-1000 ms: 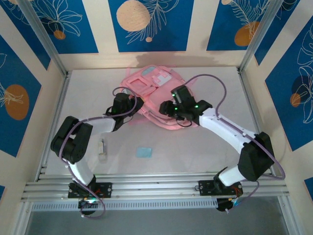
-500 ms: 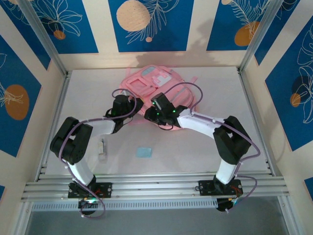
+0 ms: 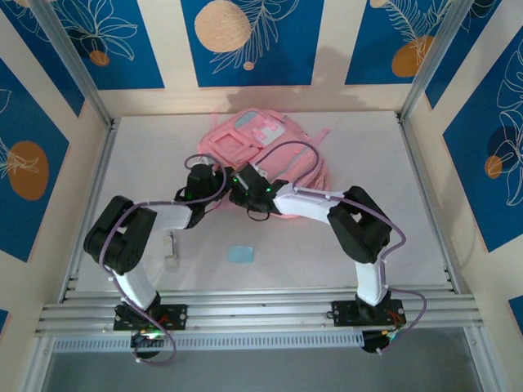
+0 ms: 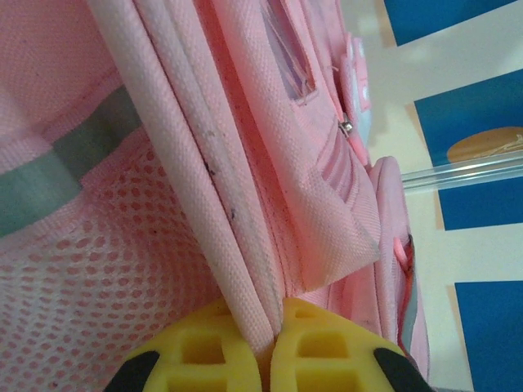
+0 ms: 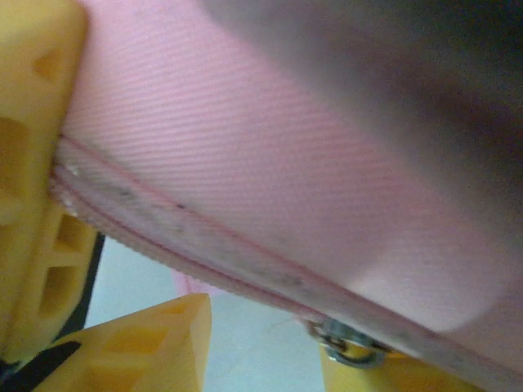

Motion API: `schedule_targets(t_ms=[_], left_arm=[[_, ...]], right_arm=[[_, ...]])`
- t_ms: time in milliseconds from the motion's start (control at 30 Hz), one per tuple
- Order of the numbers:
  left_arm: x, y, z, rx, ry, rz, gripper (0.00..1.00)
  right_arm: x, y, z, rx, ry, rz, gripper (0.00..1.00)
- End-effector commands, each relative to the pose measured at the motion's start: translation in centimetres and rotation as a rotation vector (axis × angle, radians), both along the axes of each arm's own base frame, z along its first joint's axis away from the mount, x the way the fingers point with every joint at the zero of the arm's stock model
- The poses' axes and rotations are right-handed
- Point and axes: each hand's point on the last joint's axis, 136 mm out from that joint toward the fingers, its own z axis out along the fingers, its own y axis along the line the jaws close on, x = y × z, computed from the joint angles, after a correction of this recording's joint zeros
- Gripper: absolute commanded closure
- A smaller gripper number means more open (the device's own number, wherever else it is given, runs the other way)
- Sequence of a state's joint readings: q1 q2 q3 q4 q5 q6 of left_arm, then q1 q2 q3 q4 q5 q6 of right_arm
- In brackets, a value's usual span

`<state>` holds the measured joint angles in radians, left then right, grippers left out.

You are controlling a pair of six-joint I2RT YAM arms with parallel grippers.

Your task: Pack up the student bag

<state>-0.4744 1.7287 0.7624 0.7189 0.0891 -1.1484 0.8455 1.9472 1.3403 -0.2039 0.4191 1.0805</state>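
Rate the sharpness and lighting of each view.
Top external: sharp and evenly lit, with a faint shadow on the back wall behind the student bag. Left wrist: the bag's weave is crisp, the left gripper slightly soft. Right wrist: close fabric blurred, a dark out-of-focus smear across the upper right.

L gripper (image 4: 270, 336) clamped: student bag (image 4: 282, 155) seam | mesh pocket (image 4: 106, 253) left
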Motion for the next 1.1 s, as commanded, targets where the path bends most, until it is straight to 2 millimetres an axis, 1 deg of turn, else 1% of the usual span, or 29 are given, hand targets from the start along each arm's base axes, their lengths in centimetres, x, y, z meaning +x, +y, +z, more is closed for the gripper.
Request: schedule_targets(t_ms=[0, 133, 233, 300, 367, 500, 600, 667, 733, 867, 1000, 1067], left_arm=[[-1.5, -2.4, 5.3, -0.113, -0.122, -0.081, 1.0], [-1.6, -2.5, 6.0, -0.119, -0.134, -0.081, 1.0], [-1.7, -2.4, 6.3, -0.12, -0.142, -0.077, 1.0], [-1.6, -2.3, 6.4, -0.117, -0.144, -0.074, 1.0], [-1.7, -2.2, 6.4, -0.111, -0.148, -0.07, 1.0], [-1.5, -1.7, 5.8, -0.08, -0.146, -0.047, 1.0], [-1.1, -1.1, 5.4, -0.057, -0.149, -0.03, 1.0], [-0.6, -0.6, 5.0, -0.044, -0.148, -0.014, 1.0], [0.0, -0.1, 4.8, -0.038, -0.149, -0.004, 1.0], [1.0, 0.3, 5.1, -0.027, -0.162, 0.003, 1.0], [1.6, 0.3, 5.4, -0.016, -0.173, -0.003, 1.0], [1.7, 0.3, 5.4, -0.009, -0.174, -0.001, 1.0]], right_arm=[[2.3, -3.3, 0.3, -0.172, -0.1, -0.168, 0.61], [2.5, -5.4, -0.4, -0.286, -0.107, -0.238, 0.64], [2.7, -6.2, -0.9, -0.3, -0.095, -0.269, 0.67], [3.0, -6.4, -0.8, -0.294, -0.102, -0.273, 0.74], [3.3, -6.1, -0.3, -0.276, -0.12, -0.255, 0.83], [3.4, -5.7, 0.7, -0.26, -0.158, -0.189, 1.0], [2.7, -5.5, 1.0, -0.259, -0.154, -0.117, 1.0], [1.8, -5.5, 1.0, -0.251, -0.138, -0.053, 1.0], [0.7, -5.8, 0.9, -0.251, -0.112, -0.012, 1.0], [-1.4, -6.1, 0.5, -0.208, -0.051, 0.09, 1.0], [-3.1, -6.8, -0.1, -0.19, 0.014, 0.139, 1.0], [-3.6, -7.3, -0.3, -0.199, 0.028, 0.154, 1.0]])
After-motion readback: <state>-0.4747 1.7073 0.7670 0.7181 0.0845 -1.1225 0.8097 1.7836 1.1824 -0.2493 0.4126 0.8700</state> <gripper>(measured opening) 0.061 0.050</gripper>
